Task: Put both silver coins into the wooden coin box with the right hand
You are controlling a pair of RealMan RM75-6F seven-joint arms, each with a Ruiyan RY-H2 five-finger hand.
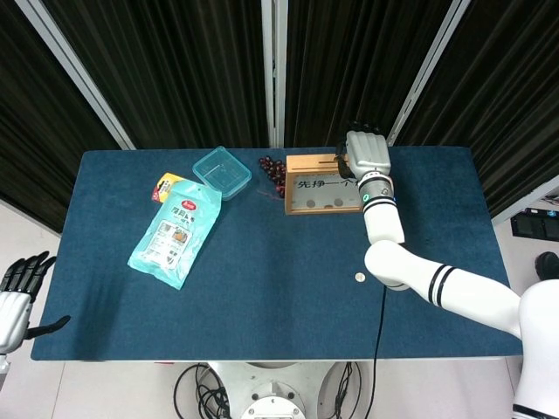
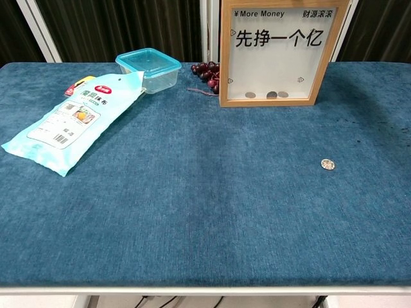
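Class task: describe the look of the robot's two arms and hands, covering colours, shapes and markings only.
The right arm is glossy white and tubular with rounded joints, ringed by black bands. Its right hand has a pale boxy back and dark fingers. The left hand has a silver-grey palm and black fingers.

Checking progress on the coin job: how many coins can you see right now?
4. One silver coin lies loose on the blue table, right of centre. Three coins sit at the bottom of the wooden coin box. The right hand over the box may hide another.
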